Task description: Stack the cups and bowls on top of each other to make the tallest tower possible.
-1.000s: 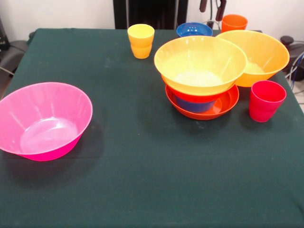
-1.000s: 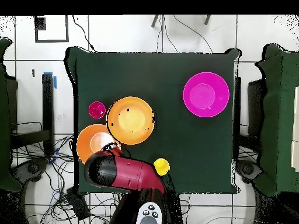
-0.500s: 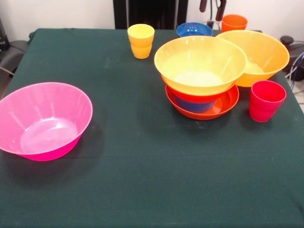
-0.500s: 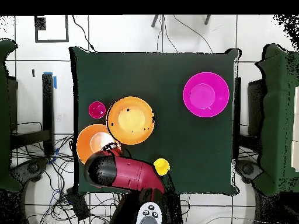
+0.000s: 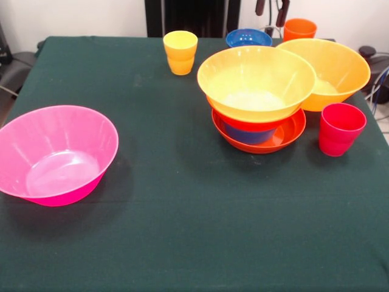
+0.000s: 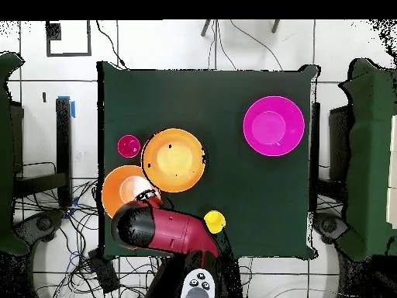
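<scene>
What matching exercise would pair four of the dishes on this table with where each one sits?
Things:
1. pink bowl
2. yellow cup
3. red cup
4. top yellow bowl

Places (as seen in the front view):
A. on the tower, above a red-orange bowl and a blue bowl
B. alone at the left side of the table
C. at the right, just in front of the second large orange-yellow bowl
D. near the far edge, left of the tower

Pairs: 1-B, 2-D, 3-C, 4-A
</scene>
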